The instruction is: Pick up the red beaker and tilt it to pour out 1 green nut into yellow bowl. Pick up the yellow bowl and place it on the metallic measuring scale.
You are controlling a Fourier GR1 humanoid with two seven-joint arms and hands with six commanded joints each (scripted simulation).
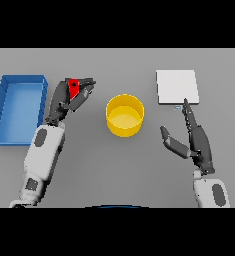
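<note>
The left hand sits in the upper left of the frame, just right of the blue bin. Its fingers and thumb are curled round the red beaker, of which only a small red patch shows between the dark fingers. The beaker is held off to the left of the yellow bowl and does not touch it. The tilt of the beaker cannot be determined, and no nut is discernible.

The yellow bowl stands upright on the grey table at the centre of the frame, its opening facing up. Its interior shows only yellow.

The metallic measuring scale lies flat in the upper right of the frame as a pale square plate, with a small marking at its lower edge. It is well apart from the bowl.

The right hand is in the lower right of the frame, below the scale. Its fingers are straight and extended toward the scale's lower edge, the thumb spread out to the left. It holds nothing.
</note>
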